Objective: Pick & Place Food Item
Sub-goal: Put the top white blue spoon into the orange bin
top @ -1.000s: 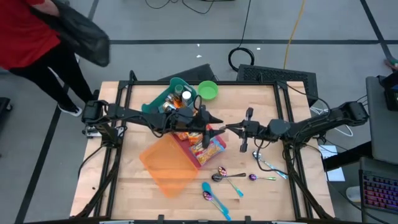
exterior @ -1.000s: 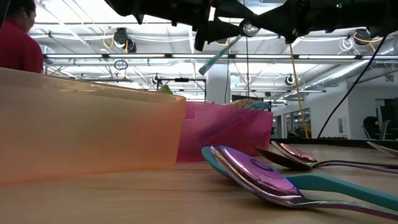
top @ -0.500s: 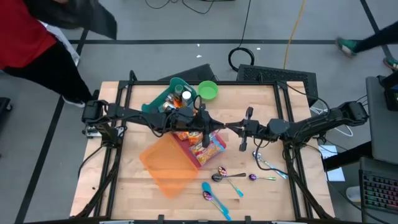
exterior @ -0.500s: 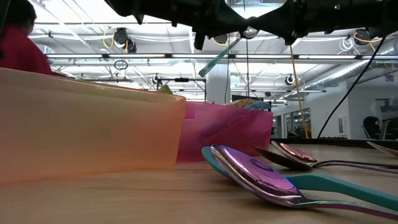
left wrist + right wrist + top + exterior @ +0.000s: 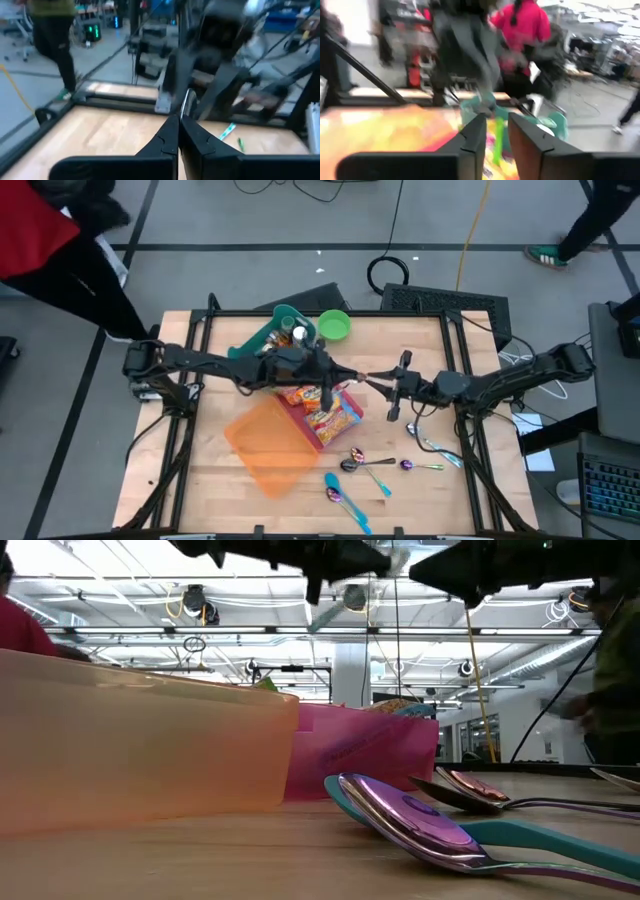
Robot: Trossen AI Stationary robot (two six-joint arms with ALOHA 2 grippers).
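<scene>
left gripper (image 5: pixel 345 374): frame centre, clenched on a spoon handle (image 5: pixel 186 101) per left wrist view
right gripper (image 5: pixel 372 383): just right, fingers slightly parted
food packets (image 5: pixel 325 410): in pink bin (image 5: pixel 300 416), centre
low view only: spoons (image 5: pixel 420 823) up close

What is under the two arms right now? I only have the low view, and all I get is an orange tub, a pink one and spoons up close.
Observer: From above, both arms meet over the pink tub, which holds colourful snack packets.
Operator: Is the left claw closed?
Observer: Yes. The left wrist view shows the left claw shut, with a spoon right at its tips.
Operator: And the right one?
Observer: In its wrist view the right claw shows a narrow gap between its fingers.
</scene>
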